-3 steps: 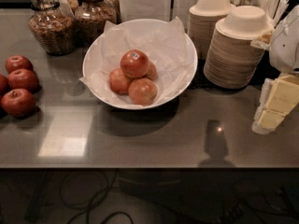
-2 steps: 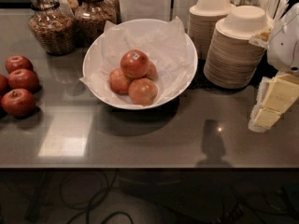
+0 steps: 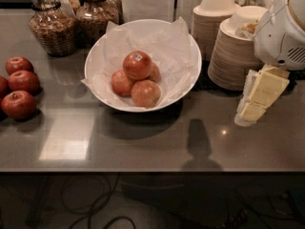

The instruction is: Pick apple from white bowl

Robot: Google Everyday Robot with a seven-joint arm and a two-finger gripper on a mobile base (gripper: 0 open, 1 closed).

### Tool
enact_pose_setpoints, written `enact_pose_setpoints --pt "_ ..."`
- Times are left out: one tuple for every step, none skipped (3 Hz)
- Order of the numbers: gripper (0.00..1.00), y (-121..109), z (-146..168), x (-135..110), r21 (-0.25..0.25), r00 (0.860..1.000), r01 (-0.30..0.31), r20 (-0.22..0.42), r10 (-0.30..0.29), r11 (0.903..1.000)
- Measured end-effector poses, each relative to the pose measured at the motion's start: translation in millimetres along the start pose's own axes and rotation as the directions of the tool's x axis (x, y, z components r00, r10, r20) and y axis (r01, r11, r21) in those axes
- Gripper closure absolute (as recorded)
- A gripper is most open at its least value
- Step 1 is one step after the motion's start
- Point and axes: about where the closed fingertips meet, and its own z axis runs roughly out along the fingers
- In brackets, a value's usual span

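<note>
The white bowl (image 3: 143, 108), lined with crumpled white paper, stands at the back middle of the grey counter. The reddish-orange apple (image 3: 137, 65) with a small white-and-blue sticker sits on top of the pile in it. Paler apples (image 3: 146, 93) lie below and around it. My gripper (image 3: 259, 97) with cream-coloured fingers hangs from the white arm (image 3: 281, 32) at the right. It is above the counter, well to the right of the bowl and apart from it. It holds nothing that I can see.
Four darker red apples (image 3: 19, 104) lie at the left edge. Several glass jars (image 3: 50, 25) stand at the back left. Stacks of beige paper bowls (image 3: 236, 56) stand just behind my gripper, right of the white bowl. The counter's front edge (image 3: 143, 168) runs across below.
My gripper has moved a little to the left, toward the bowl. The apples and the bowl have not moved.
</note>
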Motion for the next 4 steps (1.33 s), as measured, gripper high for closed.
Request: enact_pose_setpoints --pt "0.00 1 4 -7 -0.005 0.999 -0.029 0.036 0.029 0.9996" --pt "0.00 -1 14 -35 -0.013 0.986 -0.038 0.165 0.040 0.9992" --pt "0.00 -5 16 -63 -0.022 0.947 -0.057 0.316 0.061 0.9981" --pt "0.00 -9 17 -90 -0.028 0.895 -0.047 0.442 0.054 0.9985"
